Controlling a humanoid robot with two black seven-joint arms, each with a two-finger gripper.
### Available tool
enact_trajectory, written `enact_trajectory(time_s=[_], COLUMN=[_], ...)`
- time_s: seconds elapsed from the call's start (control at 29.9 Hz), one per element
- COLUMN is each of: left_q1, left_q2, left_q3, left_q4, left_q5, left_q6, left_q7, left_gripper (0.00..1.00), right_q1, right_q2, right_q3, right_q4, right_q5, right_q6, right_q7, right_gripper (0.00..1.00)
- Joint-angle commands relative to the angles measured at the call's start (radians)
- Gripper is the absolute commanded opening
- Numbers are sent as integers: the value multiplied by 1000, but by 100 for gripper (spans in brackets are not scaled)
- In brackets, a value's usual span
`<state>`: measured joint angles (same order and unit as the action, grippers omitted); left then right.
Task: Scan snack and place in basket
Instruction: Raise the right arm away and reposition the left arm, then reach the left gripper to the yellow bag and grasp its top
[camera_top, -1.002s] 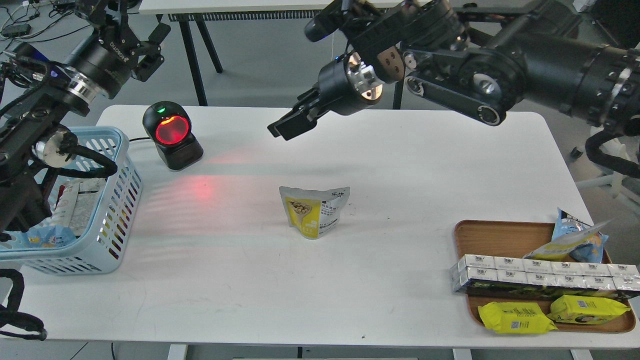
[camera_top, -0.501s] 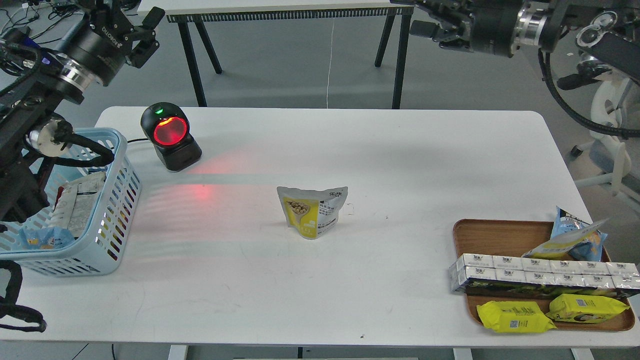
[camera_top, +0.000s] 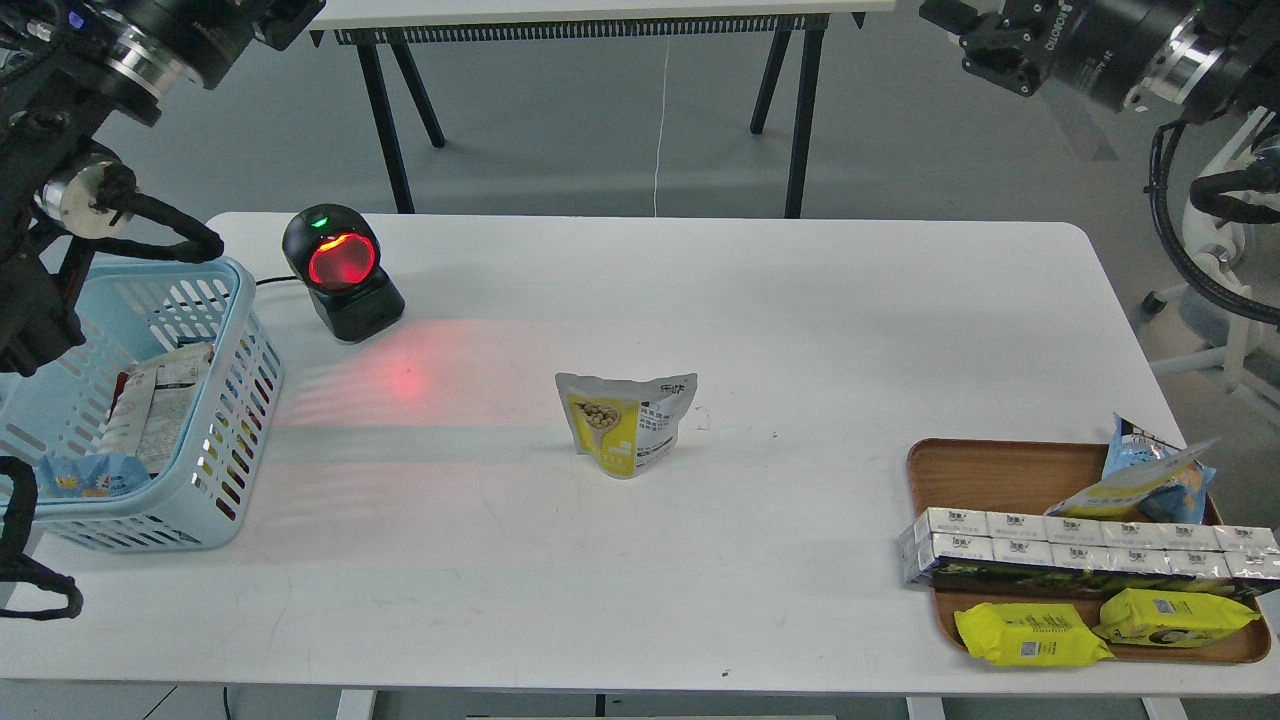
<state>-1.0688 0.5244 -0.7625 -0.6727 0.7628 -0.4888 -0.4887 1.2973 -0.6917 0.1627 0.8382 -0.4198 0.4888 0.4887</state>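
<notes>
My right hand sits at the upper right edge of the frame, well clear of the bench, and it is too dark and small for me to tell whether its fingers are apart or together. A second ago that same arm hung low over the upper middle of the bench, its hand reaching toward the scanner; it has since swung up and away. My left hand has likewise climbed, now cut by the top left corner of the frame, and I cannot tell its state either.

The snack stands upright at the centre of the frame, exactly where it stood before, touched by nothing. I judge that the scan has not begun: both arms look withdrawn, and the pickup is still ahead.

The scanner glows red at the upper left, throwing a red patch on the bench between itself and the pouch. The basket sits at the left edge, already holding other packets. The wooden tray with its boxes and yellow packets fills the lower right corner, well apart from the snack.

Open bench surrounds the pouch on every side, and the path leftward to scanner and basket is free of obstacles. The basket's thick rim is the one edge to clear.
</notes>
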Motion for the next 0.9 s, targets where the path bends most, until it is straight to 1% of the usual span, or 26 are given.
enact_trajectory(time_s=[0.0, 0.17, 0.23, 0.33, 0.4, 0.47, 0.57, 0.67, 0.87], left_q1=[-68, -268, -348, -460, -528, -572, -588, -593, -576], left_q2=[72, 127, 126, 128, 131, 128, 115, 114, 68], left_q3=[69, 227, 325, 492, 566, 607, 632, 655, 857], left_q4=[-74, -97, -125, -238, -322, -389, -461, -530, -593], left_q5=[99, 115, 121, 183, 281, 383, 461, 467, 500], left_q6=[0, 0, 0, 0, 0, 0, 0, 0, 0], left_q7=[0, 0, 0, 0, 0, 0, 0, 0, 0], left_gripper=[100, 100, 100, 100, 100, 100, 100, 99, 98], right_q1=[-6, -42, -65, -92, -101, -105, -112, -138, -223], right_q2=[-17, -23, -23, -23, -25, -26, -40, -42, -16], right_q3=[8, 14, 14, 14, 15, 17, 37, 44, 43], right_q4=[-4, -2, 1, 2, 4, 2, -1, -5, -8], right_q5=[35, 206, 246, 253, 253, 253, 256, 291, 432], right_q6=[0, 0, 0, 0, 0, 0, 0, 0, 0], right_q7=[0, 0, 0, 0, 0, 0, 0, 0, 0], right_gripper=[99, 99, 99, 99, 99, 99, 99, 99, 99])
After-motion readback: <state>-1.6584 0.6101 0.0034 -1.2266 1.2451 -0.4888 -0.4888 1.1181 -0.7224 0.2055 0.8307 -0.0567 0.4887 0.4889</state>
